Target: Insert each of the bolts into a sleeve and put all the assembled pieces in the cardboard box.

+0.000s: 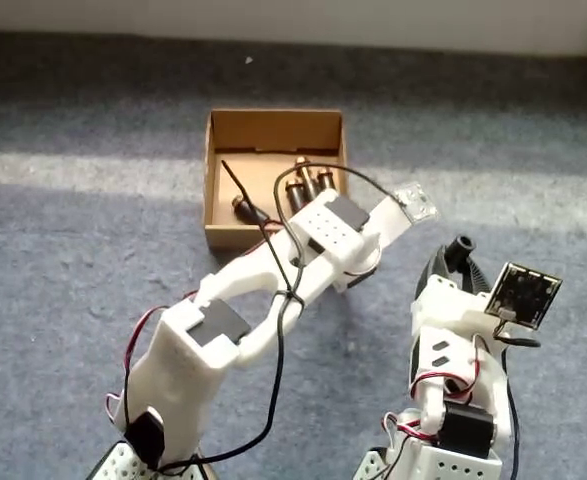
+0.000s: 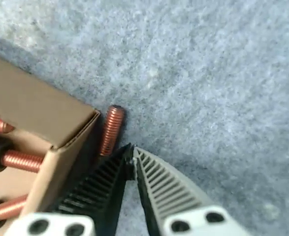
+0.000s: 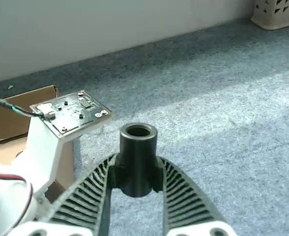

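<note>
Two end effectors, one loaded. The right end effector (image 3: 137,166) is clamped on a black cylindrical sleeve (image 3: 138,142), its ribbed fingers (image 3: 92,189) pressed on both sides. The sleeve stands upright w/ its open bore facing up, above the grey carpet-like surface (image 3: 223,98). In the high view this end effector (image 1: 451,262) sits off the near right corner of the brown cardboard box (image 1: 273,128), apart from it.

The left end effector (image 2: 133,156) is closed down to a thin slit, tips meeting, nothing seen btwn the fingers. Just beside its black finger (image 2: 100,184) is a copper-coloured threaded bolt (image 2: 111,130). The bolt is outside the box (image 2: 31,105), close along its corner wall. Can't tell if finger and bolt touch.

Inside the box lie several assembled pieces (image 1: 298,190), copper threads sticking out of black sleeves (image 2: 21,160).

In the high view the left arm's white body (image 1: 323,235) crosses the box's near right corner.
</note>
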